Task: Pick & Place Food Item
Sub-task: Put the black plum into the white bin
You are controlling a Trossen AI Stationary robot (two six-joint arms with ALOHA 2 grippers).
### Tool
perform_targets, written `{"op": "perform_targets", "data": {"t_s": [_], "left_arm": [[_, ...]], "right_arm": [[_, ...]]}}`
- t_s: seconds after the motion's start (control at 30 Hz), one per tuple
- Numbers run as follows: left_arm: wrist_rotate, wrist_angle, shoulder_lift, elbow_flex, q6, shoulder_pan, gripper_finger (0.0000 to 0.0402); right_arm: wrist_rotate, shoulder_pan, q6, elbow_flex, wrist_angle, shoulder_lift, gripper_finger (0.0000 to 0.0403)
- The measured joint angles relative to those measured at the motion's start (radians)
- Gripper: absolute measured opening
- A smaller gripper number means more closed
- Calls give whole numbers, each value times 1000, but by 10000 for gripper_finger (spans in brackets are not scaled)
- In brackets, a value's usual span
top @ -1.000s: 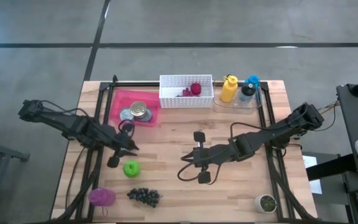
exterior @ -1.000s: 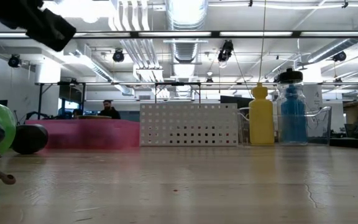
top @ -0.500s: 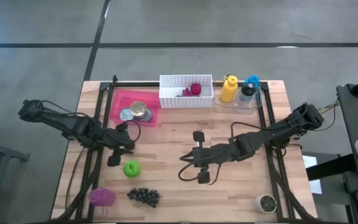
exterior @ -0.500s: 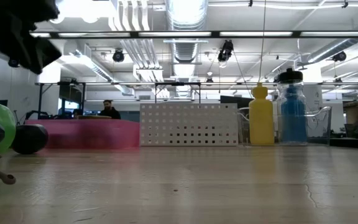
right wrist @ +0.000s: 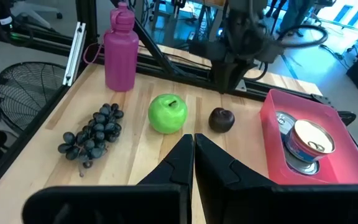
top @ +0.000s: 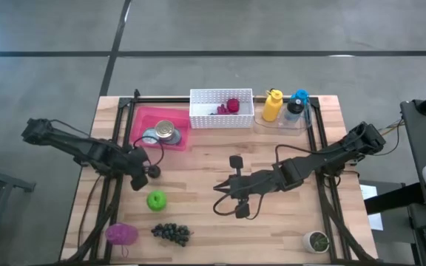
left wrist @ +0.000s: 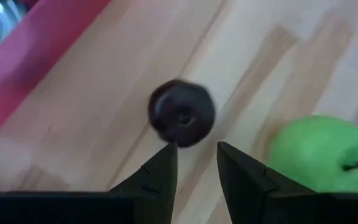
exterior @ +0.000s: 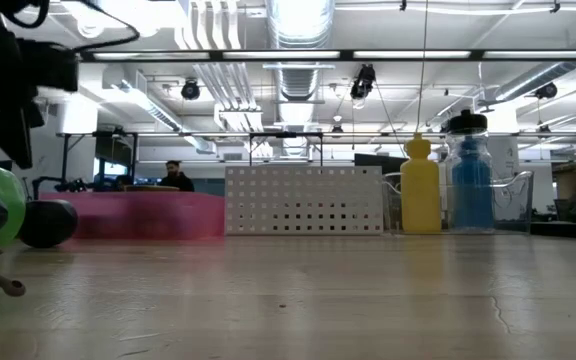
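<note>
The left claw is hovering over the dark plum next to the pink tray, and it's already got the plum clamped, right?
Not clamped. In the left wrist view the left claw hangs above the dark plum beside the pink tray, fingers apart and empty, plum on the table.

White perforated basket (exterior: 303, 200) beside yellow bottle (exterior: 420, 186).

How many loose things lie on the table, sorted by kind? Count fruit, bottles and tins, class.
Fruit: 3 – green apple, dark plum, grapes
Bottles: 4 – purple bottle, yellow bottle, blue bottle, clear bottle
Tins: 3 – all in the pink tray
Total: 10
</note>
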Motion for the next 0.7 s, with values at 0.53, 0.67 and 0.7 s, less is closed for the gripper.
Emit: {"op": "perform_targets", "data": {"t_s": [0.53,0.67,0.7], "left_arm": [[3,99,91,-100,-72,98,118],[7,152,160,-94,-40,98,118],[7,158,175,-90,-40,98,118]], "right_arm": [[0,0,25,-2,2,0,8],[-1,0,27,-2,2,0,8],[-2,0,27,-2,2,0,8]]}}
